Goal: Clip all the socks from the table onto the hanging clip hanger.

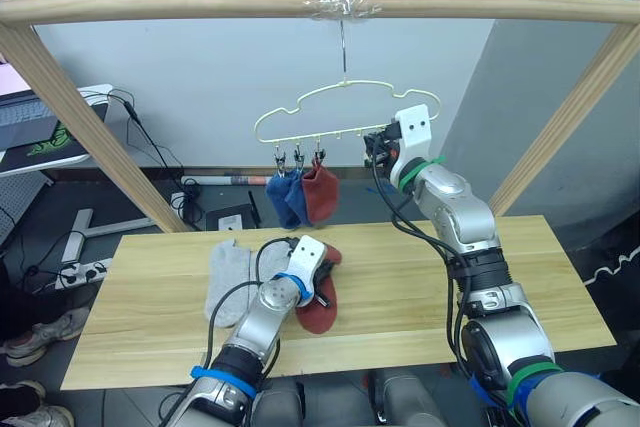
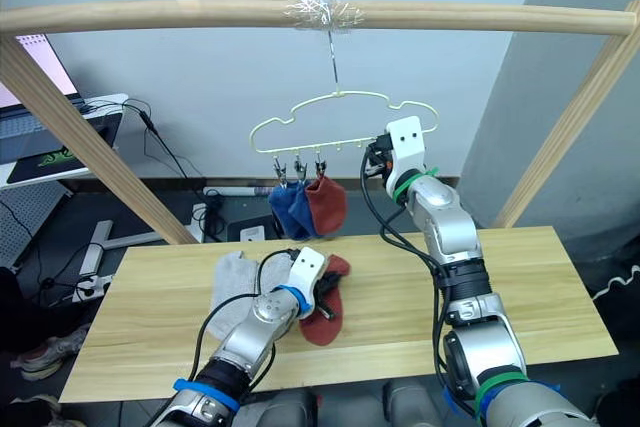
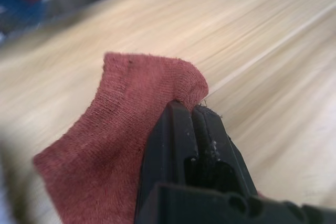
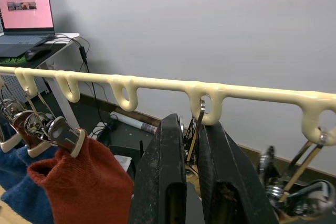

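Socks are split between the table [image 1: 480, 277] and the clip hanger [image 1: 345, 112]: two blue socks [image 1: 285, 197] and one rust red sock [image 1: 320, 192] hang clipped side by side under the hanger's left half, while two light grey socks [image 1: 232, 272] and a second rust red sock [image 1: 320, 297] lie on the wooden top. The left gripper [image 3: 190, 111] is down on that lying red sock, its black fingers clenched on a raised fold at the sock's edge; the left wrist view shows this pinch up close, where the head views give only the white wrist over the red fabric, with the grey pair just beside it on the robot's left. The right gripper [image 4: 191, 129] is raised to the hanger's lower bar, right of the hung socks. In the right wrist view its two fingers stand nearly together with a grey metal clip [image 4: 195, 129] dangling from a loop in the narrow gap between them, so they appear closed on it. That view also shows a laptop [image 4: 26, 11] on a side desk and another clip [image 4: 55, 132] biting the hung red sock's cuff. The hanger's hook hangs from a wooden pole [image 1: 180, 5].
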`<action>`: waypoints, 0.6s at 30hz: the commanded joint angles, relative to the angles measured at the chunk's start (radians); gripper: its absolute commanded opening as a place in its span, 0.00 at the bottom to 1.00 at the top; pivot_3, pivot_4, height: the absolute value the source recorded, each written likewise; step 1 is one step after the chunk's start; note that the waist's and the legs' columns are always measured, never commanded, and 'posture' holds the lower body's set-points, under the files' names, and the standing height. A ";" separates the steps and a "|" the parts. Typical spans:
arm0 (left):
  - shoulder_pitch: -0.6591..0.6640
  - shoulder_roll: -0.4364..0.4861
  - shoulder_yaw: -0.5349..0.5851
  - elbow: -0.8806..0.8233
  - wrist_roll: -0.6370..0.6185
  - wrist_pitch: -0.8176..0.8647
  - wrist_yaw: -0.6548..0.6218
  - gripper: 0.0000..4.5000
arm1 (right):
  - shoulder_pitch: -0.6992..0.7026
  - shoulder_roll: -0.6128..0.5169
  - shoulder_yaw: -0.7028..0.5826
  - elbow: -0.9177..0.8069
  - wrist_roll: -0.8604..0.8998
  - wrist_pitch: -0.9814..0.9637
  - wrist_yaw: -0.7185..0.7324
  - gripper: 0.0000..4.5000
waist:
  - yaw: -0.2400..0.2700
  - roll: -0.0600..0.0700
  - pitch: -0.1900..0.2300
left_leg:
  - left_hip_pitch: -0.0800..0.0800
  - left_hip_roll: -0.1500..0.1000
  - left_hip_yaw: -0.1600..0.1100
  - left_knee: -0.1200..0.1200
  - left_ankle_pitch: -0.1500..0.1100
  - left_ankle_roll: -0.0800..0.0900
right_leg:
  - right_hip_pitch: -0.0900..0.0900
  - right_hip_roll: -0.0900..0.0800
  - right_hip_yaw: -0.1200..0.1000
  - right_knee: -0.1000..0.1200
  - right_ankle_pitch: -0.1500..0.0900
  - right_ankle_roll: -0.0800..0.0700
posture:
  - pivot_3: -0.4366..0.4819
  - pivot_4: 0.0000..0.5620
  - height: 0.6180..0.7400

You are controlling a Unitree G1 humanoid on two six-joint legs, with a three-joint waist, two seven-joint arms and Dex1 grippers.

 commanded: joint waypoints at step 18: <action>0.057 -0.053 0.019 -0.129 -0.069 0.011 -0.026 0.82 | -0.002 0.000 -0.011 -0.079 0.018 0.004 -0.006 0.00 | -0.001 0.000 0.000 | 0.000 0.000 0.000 0.000 0.000 0.000 | 0.000 0.000 0.000 0.000 -0.002 0.004 | 0.46 0.21 0.97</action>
